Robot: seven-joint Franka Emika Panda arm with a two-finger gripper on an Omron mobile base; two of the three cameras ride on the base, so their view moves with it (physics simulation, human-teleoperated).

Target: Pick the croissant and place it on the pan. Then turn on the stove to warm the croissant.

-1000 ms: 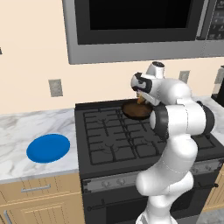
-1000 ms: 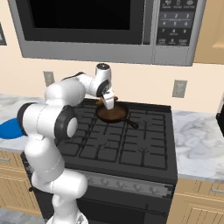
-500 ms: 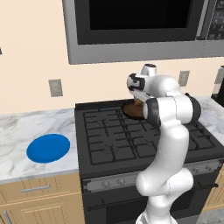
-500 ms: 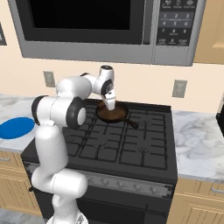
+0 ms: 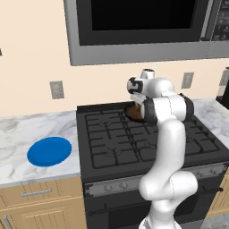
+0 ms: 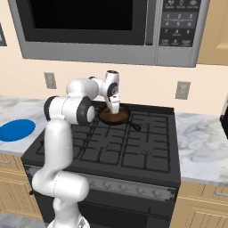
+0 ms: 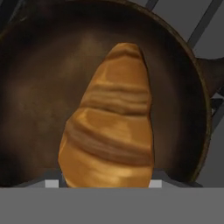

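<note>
The golden-brown croissant (image 7: 109, 127) hangs close under the hand, its tapered end pointing away, just above the dark floor of the pan (image 7: 39, 87). My gripper (image 6: 114, 105) is shut on the croissant and points down over the pan (image 6: 115, 117) on the stove's rear burner; the fingertips show on either side of the pastry. The pan's thin handle (image 6: 135, 126) points toward the front right. In the left base view the gripper (image 5: 134, 103) stands over the pan (image 5: 133, 112), which my arm partly hides. The black stove (image 5: 114, 143) has a silver knob strip (image 6: 133, 190) along its front.
A flat blue plate (image 5: 49, 151) lies on the marble counter left of the stove, also seen as the blue plate (image 6: 15, 130) in the right base view. The steel microwave (image 6: 102, 26) hangs above the range. An outlet (image 6: 182, 90) is on the wall behind.
The arm's elbow and upper links have swung round while the hand stayed over the pan, shifting only slightly. The croissant remains in the gripper.
</note>
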